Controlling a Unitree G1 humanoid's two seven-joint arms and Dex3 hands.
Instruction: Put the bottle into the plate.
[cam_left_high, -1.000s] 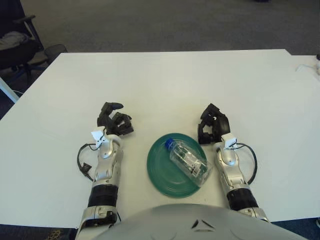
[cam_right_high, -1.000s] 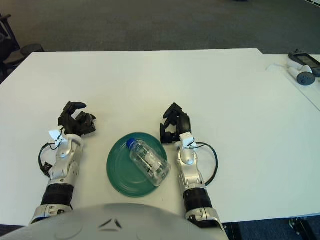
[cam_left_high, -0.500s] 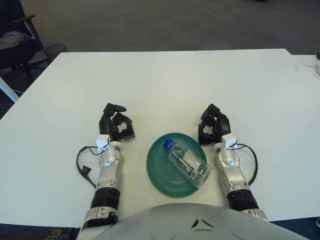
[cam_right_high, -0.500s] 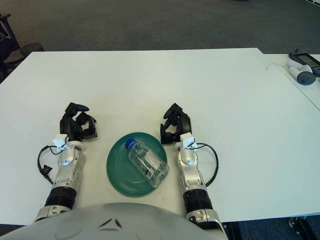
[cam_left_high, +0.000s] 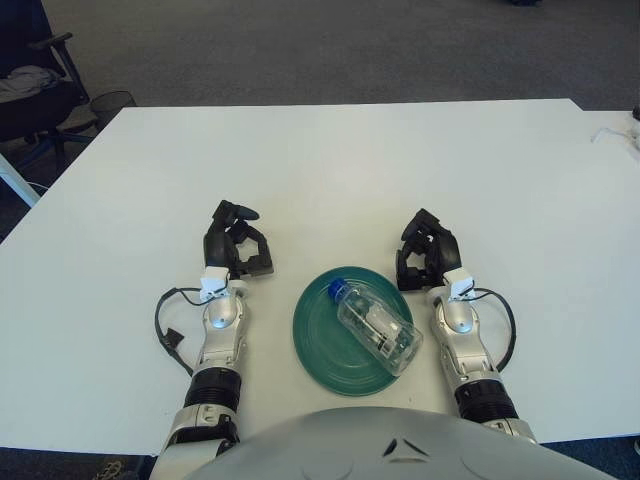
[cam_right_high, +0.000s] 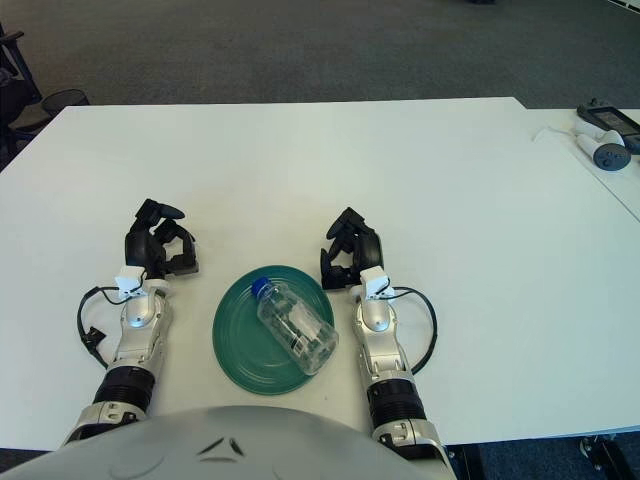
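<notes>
Clear plastic bottle with blue cap (cam_left_high: 375, 327) lies on its side in the round green plate (cam_left_high: 318, 347), between both hands. Looks placed. Right hand (cam_left_high: 425, 250) just beside the rim, fingers curled, empty. Left hand (cam_left_high: 233, 246) likewise curled, holding nothing.

The clear bottle (cam_left_high: 376, 326) lying on its side hides part of the green plate (cam_left_high: 316, 340) beneath it; the label is too small to read. A grey curved body part (cam_left_high: 385, 445) at the bottom edge hides the near table edge (cam_left_high: 90, 440) and both upper arms. An office chair (cam_left_high: 35, 85) is cut off at left; small devices (cam_right_high: 605, 135) at right are too small to identify
</notes>
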